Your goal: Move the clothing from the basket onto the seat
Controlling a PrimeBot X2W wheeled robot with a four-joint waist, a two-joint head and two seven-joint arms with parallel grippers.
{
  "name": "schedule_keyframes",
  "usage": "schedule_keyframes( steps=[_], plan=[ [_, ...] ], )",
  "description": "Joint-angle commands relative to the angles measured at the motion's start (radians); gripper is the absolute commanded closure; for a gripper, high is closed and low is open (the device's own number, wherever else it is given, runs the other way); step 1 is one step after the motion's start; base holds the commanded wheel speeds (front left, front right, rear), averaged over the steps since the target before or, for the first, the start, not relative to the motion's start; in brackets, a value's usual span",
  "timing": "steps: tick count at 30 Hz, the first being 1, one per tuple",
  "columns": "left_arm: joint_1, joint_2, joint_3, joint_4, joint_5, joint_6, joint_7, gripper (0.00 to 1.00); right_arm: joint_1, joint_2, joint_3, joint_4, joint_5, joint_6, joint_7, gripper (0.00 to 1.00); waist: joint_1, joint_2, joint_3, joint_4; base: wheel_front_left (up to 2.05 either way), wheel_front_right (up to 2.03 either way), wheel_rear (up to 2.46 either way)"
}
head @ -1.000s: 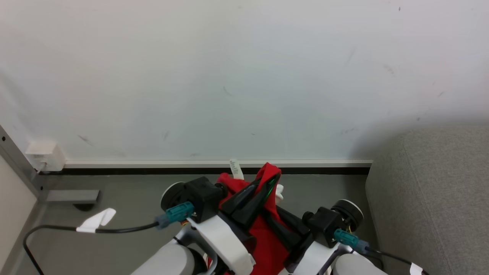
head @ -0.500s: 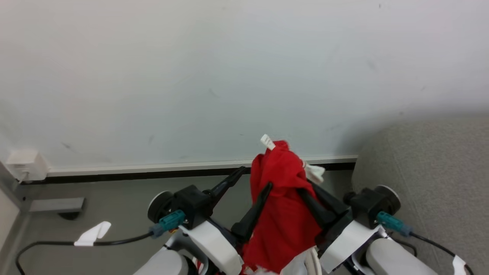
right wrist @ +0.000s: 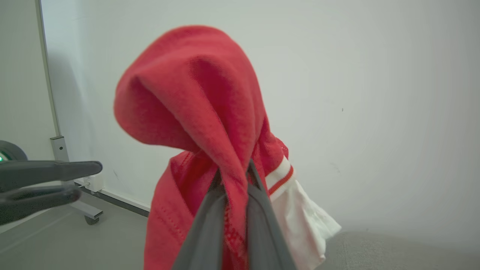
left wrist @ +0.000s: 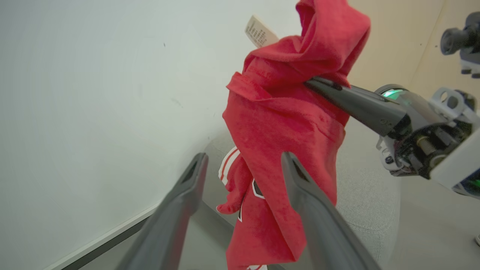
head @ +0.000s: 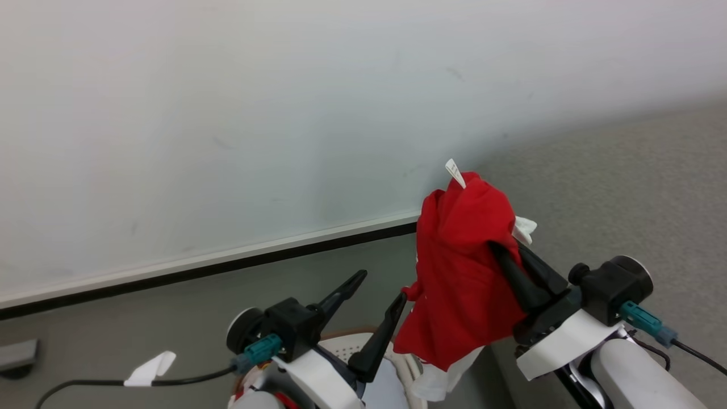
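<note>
A: How does the left claw (head: 383, 284) stand?
B: Its fingers are spread apart and empty, by the white perforated basket (head: 346, 342). The clothing (head: 460, 267) hangs just at its 3 o'clock.
A: And the right claw (head: 502, 253)?
B: It is clamped on a bunched fold of that soft red fabric, which droops lengthwise straight down, white panel lowest. The seat (head: 625, 187), grey woven upholstery, lies toward 2 o'clock, nearer the right arm, so the carry looks like its job.

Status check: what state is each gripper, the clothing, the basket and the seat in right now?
left gripper: open, holding nothing.
right gripper: shut on the clothing.
clothing: bunched, hanging in the air from the right gripper.
basket: below the left gripper, mostly hidden.
seat: clothing not yet on it.
</note>
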Motion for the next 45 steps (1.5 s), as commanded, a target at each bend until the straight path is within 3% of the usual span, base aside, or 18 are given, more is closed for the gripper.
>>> schedule_keyframes(
  steps=[1, 8, 15, 20, 29, 33, 45],
  plan=[
    [0.011, 0.001, -0.003, 0.006, -0.002, -0.002, -0.007, 0.0, 0.016, -0.011, -0.011, -0.007, -0.009, -0.002, 0.0, 1.0, -0.0001, 0.0, 0.007, -0.047, 0.0, 0.0, 0.0],
    [0.002, -0.008, -0.014, 0.016, 0.002, -0.004, -0.015, 0.0, 0.044, -0.027, -0.07, -0.038, -0.02, -0.002, 0.0, 1.0, -0.0001, 0.0, 0.015, -0.111, 0.0, 0.0, 0.0],
    [-0.01, -0.016, -0.024, 0.02, 0.003, -0.003, -0.015, 0.0, 0.06, -0.024, -0.114, -0.052, -0.039, -0.002, 0.0, 1.0, -0.0001, 0.0, 0.028, -0.128, 0.0, 0.0, 0.0],
    [-0.021, -0.012, -0.03, 0.013, 0.01, -0.003, -0.009, 0.0, 0.058, -0.015, -0.155, -0.055, -0.043, -0.002, 0.0, 1.0, -0.0001, 0.0, 0.058, -0.122, 0.0, 0.0, 0.0],
    [-0.137, 0.016, -0.026, -0.028, 0.06, -0.019, 0.027, 0.0, -0.071, 0.015, -0.369, -0.058, -0.044, -0.002, 0.001, 1.0, -0.0001, 0.0, 0.244, -0.059, 0.0, 0.0, 0.0],
    [-0.204, 0.024, -0.019, -0.045, 0.087, -0.022, 0.036, 0.0, -0.194, -0.027, -0.447, -0.024, -0.063, -0.002, 0.019, 1.0, -0.0001, 0.0, 0.347, -0.02, 0.0, 0.0, 0.0],
    [-0.308, 0.054, 0.011, -0.097, 0.117, -0.026, 0.024, 0.0, -0.621, -0.251, -0.711, 0.122, -0.18, -0.002, 0.136, 1.0, -0.0001, 0.0, 0.576, 0.056, 0.0, 0.0, 0.0]
  ],
)
